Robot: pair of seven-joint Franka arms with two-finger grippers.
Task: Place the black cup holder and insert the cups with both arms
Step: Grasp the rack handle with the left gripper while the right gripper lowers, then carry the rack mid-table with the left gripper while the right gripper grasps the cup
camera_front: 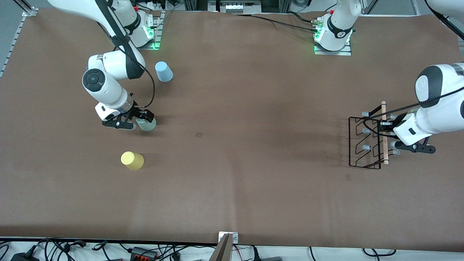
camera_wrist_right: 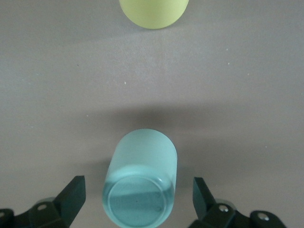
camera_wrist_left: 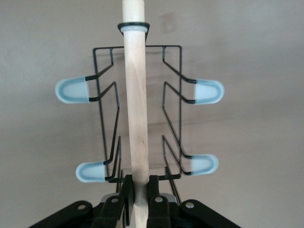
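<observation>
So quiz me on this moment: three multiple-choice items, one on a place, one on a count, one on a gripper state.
1. Which cup lies nearest the front camera?
A. blue cup
B. yellow cup
C. green cup

2. How many cups stand on the table?
A. two
B. three
C. five

3. What is the left gripper doing?
A. shut on the rack's wooden rod
B. open over a cup
C. shut on the blue cup

Answers:
1. B: the yellow cup sits lowest in the front view, with the green cup and the blue cup farther off.
2. B: only those three show, all toward the right arm's end of the table.
3. A: in the left wrist view the left gripper clamps the rod of the rack; the right gripper is open around the green cup.
</observation>
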